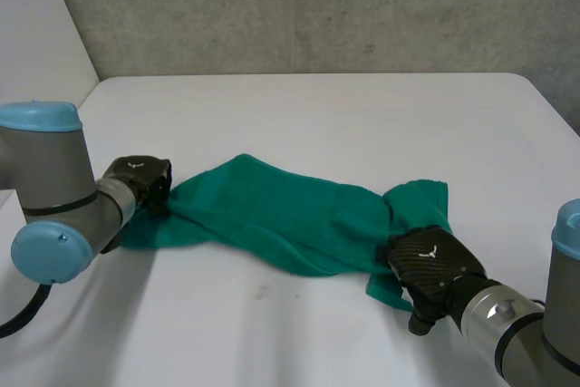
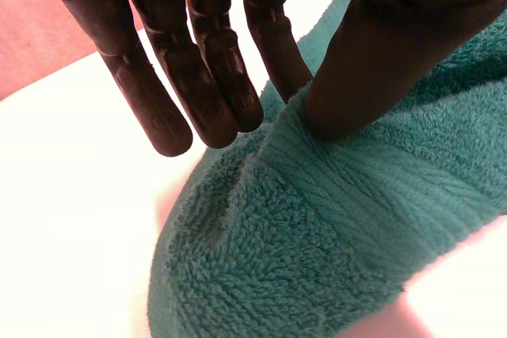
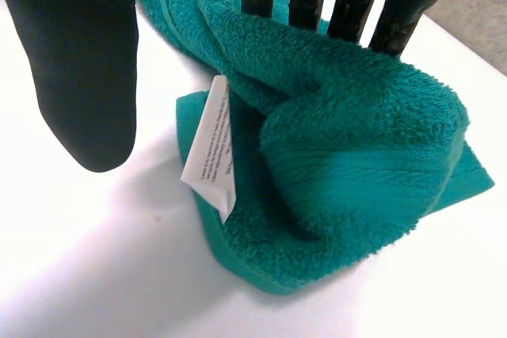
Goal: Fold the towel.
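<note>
One rumpled green terry towel (image 1: 290,215), left robot hand (image 2: 388,53) seemingly pinching an end, right robot hand (image 3: 79,53) unclenched

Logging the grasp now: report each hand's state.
Left hand: pinching the towel edge.
Right hand: open, fingers behind the towel, thumb clear.

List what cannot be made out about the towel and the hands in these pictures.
- Right wrist view: the print on the white label is too small to read.
- Right wrist view: the right hand's fingertips are hidden behind the bunched towel.
- Head view: the towel's end at the left hand is covered by that hand.
</note>
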